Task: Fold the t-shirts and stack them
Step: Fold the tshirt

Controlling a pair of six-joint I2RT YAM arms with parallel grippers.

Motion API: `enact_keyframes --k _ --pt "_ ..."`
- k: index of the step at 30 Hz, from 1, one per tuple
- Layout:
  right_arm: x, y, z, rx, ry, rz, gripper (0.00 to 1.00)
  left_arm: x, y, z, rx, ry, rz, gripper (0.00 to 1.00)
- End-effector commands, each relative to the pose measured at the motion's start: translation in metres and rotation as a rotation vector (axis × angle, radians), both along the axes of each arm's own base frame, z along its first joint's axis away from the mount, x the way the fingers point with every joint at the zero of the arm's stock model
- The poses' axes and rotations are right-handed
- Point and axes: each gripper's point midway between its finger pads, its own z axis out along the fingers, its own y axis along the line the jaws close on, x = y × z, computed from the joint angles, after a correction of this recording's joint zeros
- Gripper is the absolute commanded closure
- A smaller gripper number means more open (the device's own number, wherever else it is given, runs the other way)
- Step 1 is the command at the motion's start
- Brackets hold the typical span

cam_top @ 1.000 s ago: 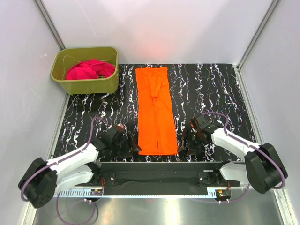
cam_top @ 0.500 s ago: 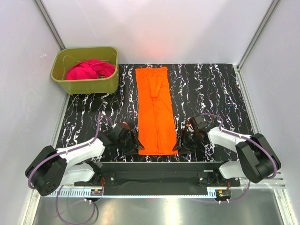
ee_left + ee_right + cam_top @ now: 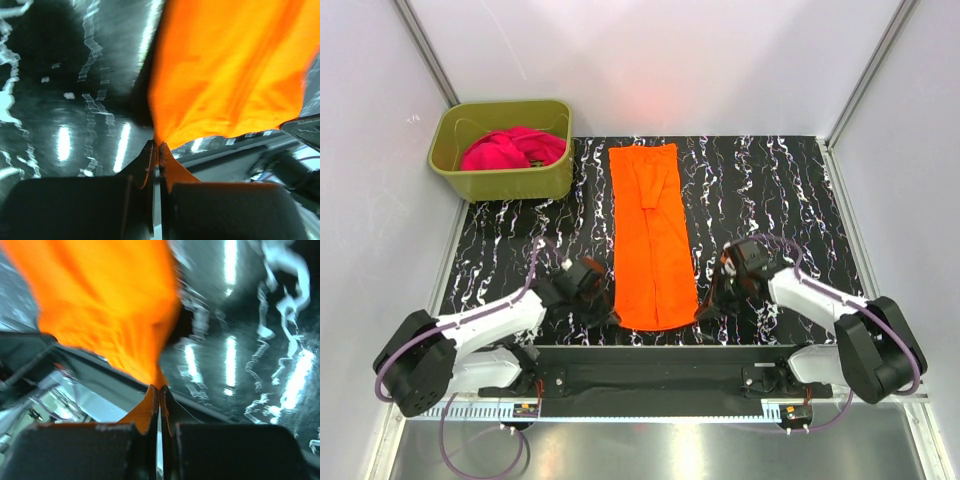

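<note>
Orange t-shirt (image 3: 650,235): long folded strip, centre of frame. Lower corners each pinched, one by the left gripper (image 3: 604,318), one by the right gripper (image 3: 706,310), jaws pressed together on cloth. Magenta t-shirt (image 3: 512,148): heaped in tub (image 3: 500,183), upper left. Hazard: thin hem-edge pinches could slip; uneven pulls could skew the fold.

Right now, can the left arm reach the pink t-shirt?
Probably not: the left arm, jaws shut on the orange t-shirt, is busy, and the pink t-shirt lies in the far tub.
</note>
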Motion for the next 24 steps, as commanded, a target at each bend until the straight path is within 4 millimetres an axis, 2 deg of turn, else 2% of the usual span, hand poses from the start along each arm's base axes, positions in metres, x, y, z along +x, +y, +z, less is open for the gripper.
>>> enact_keyframes --k 1,2,3,4,5,6,7,8,9,10,11,12,13,15,16,18,19,24 --pt "0.066 0.012 0.060 0.035 -0.173 -0.049 1.00 0.055 -0.021 0.075 -0.047 -0.193 0.051 1.00" --pt "0.075 0.009 0.064 0.011 -0.178 -0.038 1.00 0.072 -0.013 0.076 -0.009 -0.201 0.064 1.00" --pt "0.092 0.004 0.070 0.010 -0.183 -0.064 1.00 0.086 -0.012 0.085 -0.005 -0.218 0.073 1.00" --pt "0.116 0.007 0.078 0.013 -0.189 -0.066 1.00 0.106 -0.015 0.104 -0.028 -0.252 0.072 1.00" --pt "0.129 0.009 0.080 0.020 -0.198 -0.054 1.00 0.130 -0.003 0.098 0.012 -0.251 0.092 1.00" --pt "0.142 0.009 0.081 0.017 -0.205 -0.054 1.00 0.144 0.001 0.099 0.018 -0.253 0.099 1.00" --pt "0.168 0.009 0.082 0.012 -0.213 -0.066 1.00 0.155 0.000 0.101 0.000 -0.239 0.087 1.00" --pt "0.180 0.009 0.083 0.014 -0.221 -0.064 1.00 0.185 0.004 0.101 0.010 -0.241 0.092 1.00" --pt "0.193 0.010 0.083 0.019 -0.222 -0.066 1.00 0.198 0.004 0.101 0.008 -0.243 0.086 1.00" --pt "0.215 0.013 0.083 0.027 -0.230 -0.065 1.00 0.211 0.001 0.103 -0.006 -0.241 0.069 1.00" --pt "0.227 0.011 0.083 0.028 -0.228 -0.073 1.00 0.235 0.003 0.118 -0.010 -0.288 0.068 1.00" --pt "0.239 0.011 0.083 0.029 -0.233 -0.076 1.00 0.247 0.001 0.102 0.005 -0.254 0.065 1.00" --pt "0.258 0.014 0.083 0.037 -0.242 -0.076 1.00 0.254 0.000 0.100 -0.009 -0.241 0.059 1.00" --pt "0.274 0.014 0.081 0.064 -0.225 -0.072 1.00 0.277 0.000 0.092 -0.019 -0.224 0.070 1.00" --pt "0.286 0.016 0.078 0.063 -0.214 -0.069 1.00 0.282 0.002 0.089 -0.025 -0.215 0.072 1.00" --pt "0.297 0.014 0.075 0.056 -0.214 -0.064 1.00 0.295 0.003 0.088 -0.030 -0.217 0.076 1.00" --pt "0.305 0.014 0.070 0.061 -0.208 -0.065 1.00 0.297 0.003 0.078 -0.036 -0.193 0.075 1.00" --pt "0.314 0.024 0.060 0.125 -0.175 -0.035 1.00 0.311 0.011 0.072 -0.028 -0.194 0.084 1.00"
